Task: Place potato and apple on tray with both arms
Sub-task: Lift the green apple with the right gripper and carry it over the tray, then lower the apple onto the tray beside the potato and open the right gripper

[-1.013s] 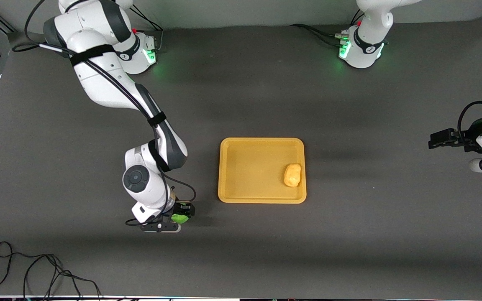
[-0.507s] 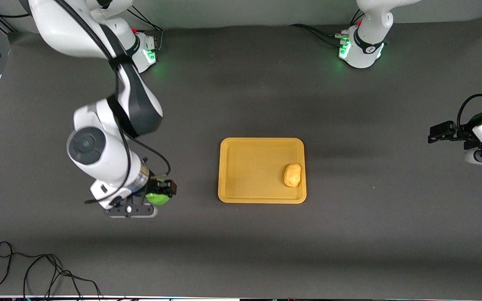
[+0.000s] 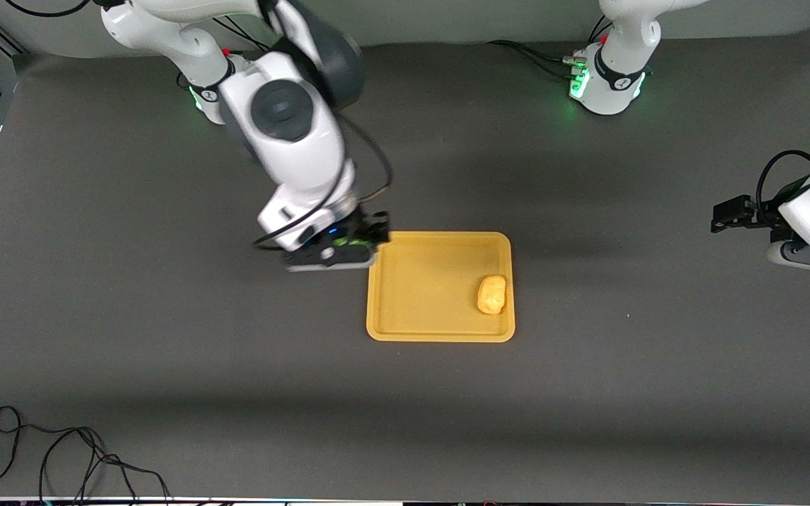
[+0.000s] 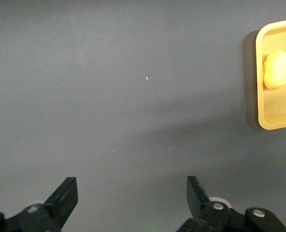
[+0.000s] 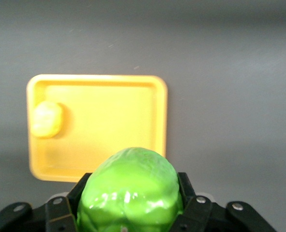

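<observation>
The orange-yellow tray lies mid-table, with the yellow-orange potato in it by the rim toward the left arm's end. My right gripper is shut on the green apple and hangs in the air over the tray's corner toward the right arm's end. In the right wrist view the tray and potato show past the apple. My left gripper is open and empty over the bare table at the left arm's end. The left wrist view shows its open gripper, the tray's edge and the potato.
The table is a dark grey mat. A black cable lies coiled near the front corner at the right arm's end. Both green-lit arm bases stand along the table's back edge.
My right arm has lifted the apple off the table and carried it up and across to the tray's corner. The left gripper has drifted slightly. Potato and tray have not moved.
</observation>
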